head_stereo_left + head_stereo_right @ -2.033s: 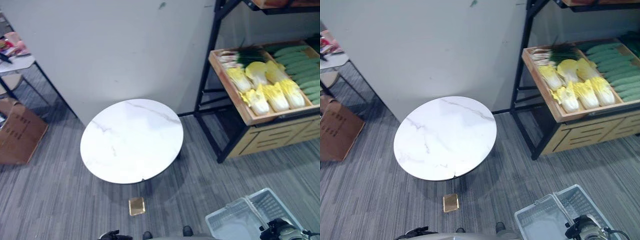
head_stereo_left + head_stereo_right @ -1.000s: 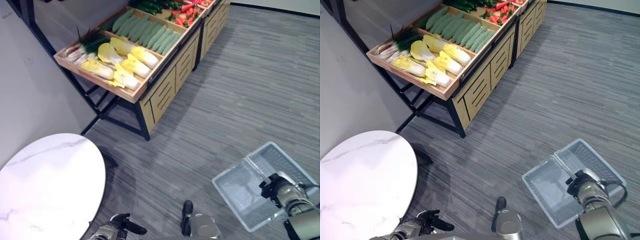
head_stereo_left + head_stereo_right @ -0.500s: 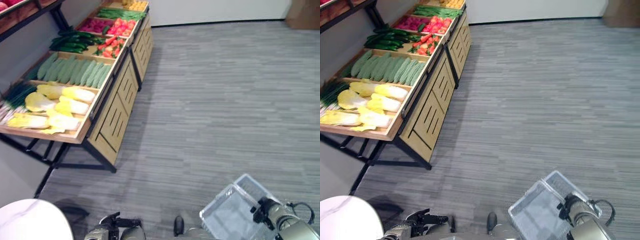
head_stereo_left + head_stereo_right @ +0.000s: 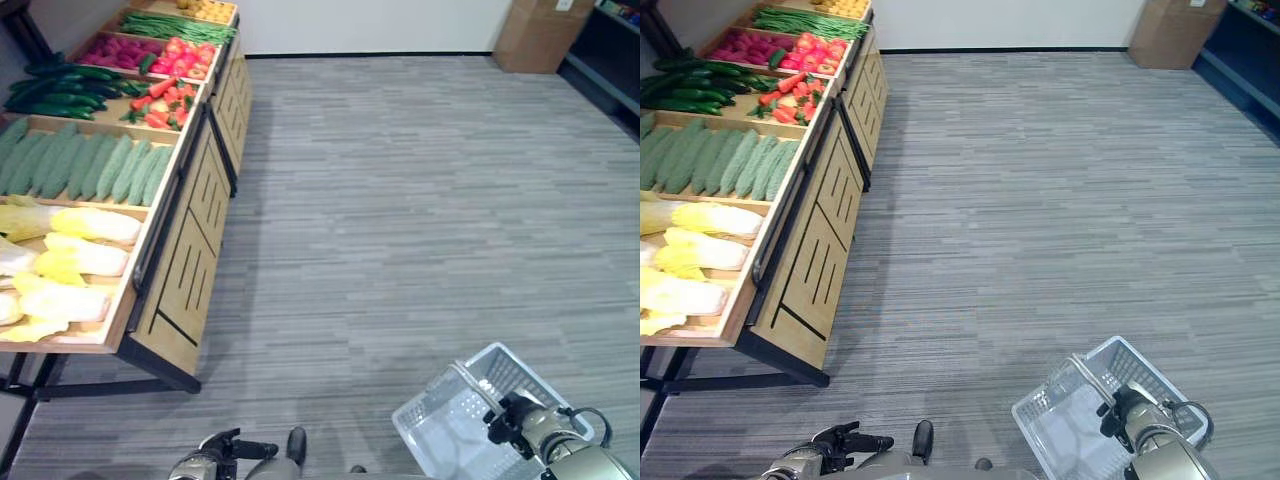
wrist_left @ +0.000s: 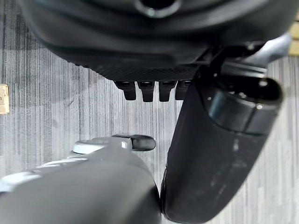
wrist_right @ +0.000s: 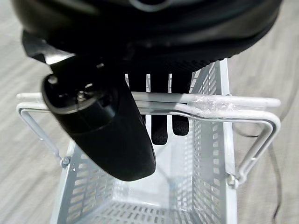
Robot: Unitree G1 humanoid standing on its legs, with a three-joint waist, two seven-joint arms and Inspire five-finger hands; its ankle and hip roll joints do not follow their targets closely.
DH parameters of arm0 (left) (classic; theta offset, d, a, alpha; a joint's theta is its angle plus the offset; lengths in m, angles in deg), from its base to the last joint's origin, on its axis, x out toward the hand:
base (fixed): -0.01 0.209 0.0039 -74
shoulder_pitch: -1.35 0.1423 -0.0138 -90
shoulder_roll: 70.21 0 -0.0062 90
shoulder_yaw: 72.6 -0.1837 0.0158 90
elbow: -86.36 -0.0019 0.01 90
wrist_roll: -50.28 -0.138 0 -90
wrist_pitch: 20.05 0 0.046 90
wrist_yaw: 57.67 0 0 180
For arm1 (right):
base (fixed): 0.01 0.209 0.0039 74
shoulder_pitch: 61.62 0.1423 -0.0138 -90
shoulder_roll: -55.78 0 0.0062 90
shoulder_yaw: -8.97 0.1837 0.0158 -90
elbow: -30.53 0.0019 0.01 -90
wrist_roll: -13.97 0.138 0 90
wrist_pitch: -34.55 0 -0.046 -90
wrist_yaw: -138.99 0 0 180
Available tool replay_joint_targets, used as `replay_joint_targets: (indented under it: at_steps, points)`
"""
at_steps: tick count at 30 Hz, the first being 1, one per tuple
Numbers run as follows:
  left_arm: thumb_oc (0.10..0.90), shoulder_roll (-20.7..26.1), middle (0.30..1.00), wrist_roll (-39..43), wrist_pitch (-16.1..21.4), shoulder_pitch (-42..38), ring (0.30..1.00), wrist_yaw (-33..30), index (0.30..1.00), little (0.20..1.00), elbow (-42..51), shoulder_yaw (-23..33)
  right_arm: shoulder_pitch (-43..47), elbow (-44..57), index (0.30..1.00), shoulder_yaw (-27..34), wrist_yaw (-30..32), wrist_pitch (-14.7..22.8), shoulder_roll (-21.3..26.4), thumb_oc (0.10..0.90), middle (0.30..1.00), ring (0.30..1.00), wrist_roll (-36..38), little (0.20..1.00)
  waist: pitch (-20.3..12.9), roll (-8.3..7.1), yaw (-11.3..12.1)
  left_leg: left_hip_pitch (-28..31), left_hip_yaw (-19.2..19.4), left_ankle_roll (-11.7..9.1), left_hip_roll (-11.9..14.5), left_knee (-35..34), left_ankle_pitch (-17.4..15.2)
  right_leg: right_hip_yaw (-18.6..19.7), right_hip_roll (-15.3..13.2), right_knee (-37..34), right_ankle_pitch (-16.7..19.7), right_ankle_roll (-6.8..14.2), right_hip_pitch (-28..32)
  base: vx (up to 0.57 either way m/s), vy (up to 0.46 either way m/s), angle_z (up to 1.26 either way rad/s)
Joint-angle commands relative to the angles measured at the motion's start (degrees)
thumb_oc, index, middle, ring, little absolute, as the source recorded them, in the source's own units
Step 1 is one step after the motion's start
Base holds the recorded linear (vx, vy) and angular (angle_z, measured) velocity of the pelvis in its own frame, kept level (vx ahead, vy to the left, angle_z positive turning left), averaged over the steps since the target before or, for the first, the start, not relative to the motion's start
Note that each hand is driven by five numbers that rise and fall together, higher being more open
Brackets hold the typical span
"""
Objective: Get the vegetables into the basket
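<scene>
Open carpet [image 4: 420,200] right of produce stand [image 4: 190,250]

Cabbages [image 4: 70,262] cut off at left edge of left eye view. Yellow produce [image 4: 205,8] in far crate too small to identify, cropped by top edge. Cardboard box [image 4: 540,30] cropped at top. Basket [image 4: 1080,425] cut by bottom edge of right eye view. Right hand [image 6: 159,128] fingertips partly hidden behind basket handles [image 6: 149,105]. Left hand [image 4: 225,450] clipped by bottom edge.
</scene>
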Motion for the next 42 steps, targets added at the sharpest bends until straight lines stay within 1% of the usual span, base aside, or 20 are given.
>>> replay_joint_targets:
  at_steps: [1,5,18,27,30,33,34,35,36,37,39,40,41,42]
  points:
    - [0.9,4.03,1.0,-5.42,-2.4,3.76,1.0,-1.8,1.0,1.0,-4.32,-2.11,1.32,0.1,0.3,0.54,1.92,-0.44,4.09,0.4,0.3,0.3,1.23,0.3,-0.92,-2.17,1.1,3.6,1.45,-2.99,3.75,0.7,-7.74,-0.63,-5.89,0.23,0.1,6.25,-1.74,0.07,0.079,0.04]
    - [0.9,4.64,1.0,-6.12,-2.64,3.4,1.0,-1.96,1.0,1.0,-4.55,-1.73,0.34,0.66,0.3,0.83,1.75,-0.65,2.99,0.4,0.3,0.3,1.54,0.3,-1.69,-2.67,1.31,4.04,1.8,-2.54,3.21,0.52,-8.47,-0.61,-6.84,0.41,0.29,7.0,-1.8,0.04,0.069,-0.01]
    - [0.9,5.29,1.0,-6.97,-3.09,3.07,1.0,-2.12,1.0,1.0,-4.75,-1.74,-0.45,0.94,0.3,0.71,1.39,-1.0,1.44,0.4,0.3,0.3,1.92,0.3,-2.45,-3.36,1.53,4.93,1.95,-1.5,2.24,0.63,-9.65,0.14,-8.02,1.21,0.58,7.73,-2.01,0.02,0.033,-0.01]
    - [0.9,5.67,1.0,-6.72,-3.13,2.95,1.0,-2.15,1.0,1.0,-4.67,-1.4,0.14,0.45,0.3,0.48,1.38,-1.2,0.76,0.4,0.3,0.3,1.8,0.3,-2.22,-3.94,2.05,4.58,2.22,-0.56,1.52,1.26,-10.33,1.11,-8.7,3.23,0.78,8.5,-3.51,0.01,0.033,-0.05]
    - [0.9,6.07,1.0,-6.59,-3.21,2.81,1.0,-2.24,1.0,1.0,-4.75,-1.16,0.47,0.64,0.3,0.5,1.38,-1.25,0.75,0.4,0.3,0.3,1.97,0.3,-1.82,-4.31,2.24,4.04,2.61,0.22,0.86,1.85,-10.78,2.02,-9.16,5.12,1.21,9.17,-5.23,0.0,0.048,-0.08]
    - [0.9,6.29,1.0,-6.54,-3.24,2.65,1.0,-2.31,1.0,1.0,-4.7,-1.06,0.55,0.66,0.3,0.49,1.31,-1.3,0.77,0.4,0.3,0.3,1.93,0.3,-1.58,-4.44,2.31,3.68,3.01,0.47,0.63,2.09,-10.91,1.9,-9.44,6.1,1.39,9.49,-5.94,0.01,0.061,-0.11]
    - [0.9,6.43,1.0,-6.52,-3.23,2.22,1.0,-2.31,1.0,1.0,-4.54,-1.18,0.55,0.9,0.3,0.71,1.43,-1.16,0.7,0.4,0.3,0.3,2.32,0.3,-0.96,-4.33,2.32,3.26,3.07,0.87,0.43,2.62,-11.16,1.73,-9.66,9.74,1.39,9.92,-7.58,-0.01,0.051,-0.11]
    - [0.9,6.43,1.0,-6.52,-3.23,2.21,1.0,-2.31,1.0,1.0,-4.55,-1.19,0.56,0.9,0.3,0.72,1.43,-1.16,0.7,0.4,0.3,0.3,2.32,0.3,-1.01,-4.35,2.35,3.18,3.1,0.88,0.42,2.66,-11.17,1.78,-9.67,9.89,1.32,9.93,-7.73,-0.02,0.077,-0.13]
    - [0.9,6.54,1.0,-6.53,-3.21,1.97,1.0,-2.35,1.0,1.0,-4.4,-1.32,0.69,1.01,0.3,0.78,1.42,-1.17,0.78,0.4,0.3,0.3,2.4,0.3,-0.5,-4.2,2.2,3.06,3.04,1.11,0.33,2.92,-11.34,1.81,-9.66,12.3,1.82,10.16,-8.99,-0.03,0.081,-0.21]
    - [0.9,6.69,1.0,-6.19,-3.11,1.51,1.0,-2.48,1.0,1.0,-3.7,-1.72,1.24,1.36,0.3,0.81,1.57,-1.17,1.17,0.4,0.3,0.3,2.67,0.3,0.85,-3.91,2.01,2.94,3.3,1.69,0.21,3.59,-11.74,1.72,-10.03,17.79,3.91,10.66,-11.7,-0.02,0.101,-0.2]
    - [0.9,6.73,1.0,-5.95,-3.17,1.34,1.0,-2.42,1.0,1.0,-3.48,-1.76,1.28,1.42,0.3,0.91,1.52,-1.16,1.25,0.4,0.3,0.3,2.81,0.3,1.79,-3.47,1.94,3.71,3.21,2.0,0.25,3.67,-12.25,0.97,-10.44,21.96,5.96,10.24,-14.06,0.06,0.091,-0.13]
    - [0.9,6.77,1.0,-5.63,-3.21,1.27,1.0,-2.43,1.0,1.0,-3.27,-1.81,1.13,1.5,0.3,1.03,1.65,-1.21,1.19,0.4,0.3,0.3,2.91,0.3,2.18,-3.17,1.84,4.41,3.12,2.15,0.32,3.82,-12.78,-0.1,-10.73,23.61,6.68,9.78,-15.81,0.08,0.06,-0.03]
    - [0.9,6.75,1.0,-5.62,-3.22,1.27,1.0,-2.44,1.0,1.0,-3.26,-1.81,1.12,1.5,0.3,1.03,1.65,-1.21,1.2,0.4,0.3,0.3,2.91,0.3,2.19,-3.18,1.82,4.41,3.09,2.14,0.31,3.85,-12.84,-0.1,-10.76,23.84,6.53,9.78,-15.9,0.12,0.049,0.0]
    - [0.9,6.72,1.0,-5.48,-3.31,1.24,1.0,-2.39,1.0,1.0,-3.21,-1.8,0.84,1.42,0.3,1.19,1.53,-1.3,1.2,0.4,0.3,0.3,3.05,0.3,2.53,-3.06,1.55,5.46,2.92,2.15,0.25,3.59,-13.4,-0.97,-10.85,23.73,6.66,9.35,-17.23,0.23,0.025,0.09]
